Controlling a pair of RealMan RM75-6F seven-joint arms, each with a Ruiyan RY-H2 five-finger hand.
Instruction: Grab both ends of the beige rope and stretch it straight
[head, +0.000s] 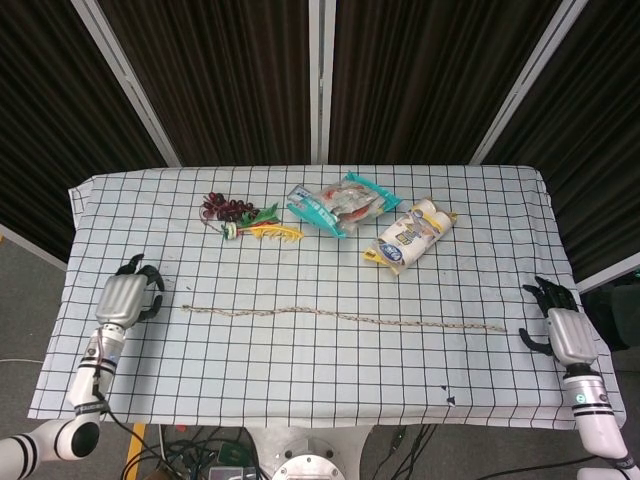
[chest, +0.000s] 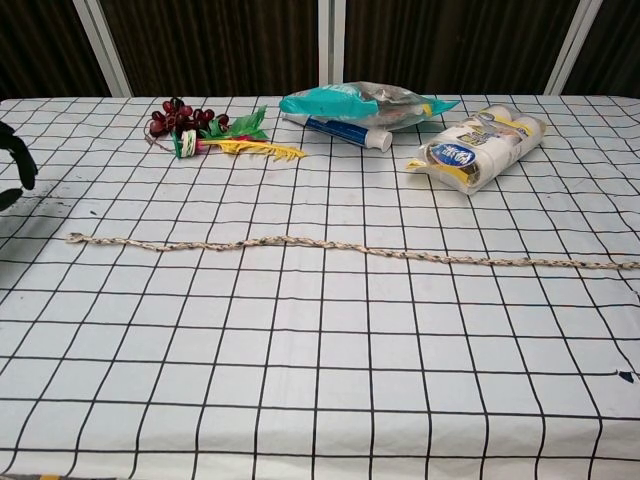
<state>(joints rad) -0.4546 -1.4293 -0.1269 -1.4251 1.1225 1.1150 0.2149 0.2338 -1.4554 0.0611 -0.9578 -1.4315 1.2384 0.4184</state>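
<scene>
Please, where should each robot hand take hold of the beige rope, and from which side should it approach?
Probably at its two tips. The beige rope lies nearly straight and flat across the table, so the left robot hand comes inward to the left tip, the right robot hand to the right tip, each pinching from above. Both are off the rope now.

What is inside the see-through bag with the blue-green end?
The bag lies on the table behind the rope. Through the plastic a blue tube with a white cap shows along its front, plus something reddish. What the rest of it holds is too crumpled and shiny to tell.
</scene>
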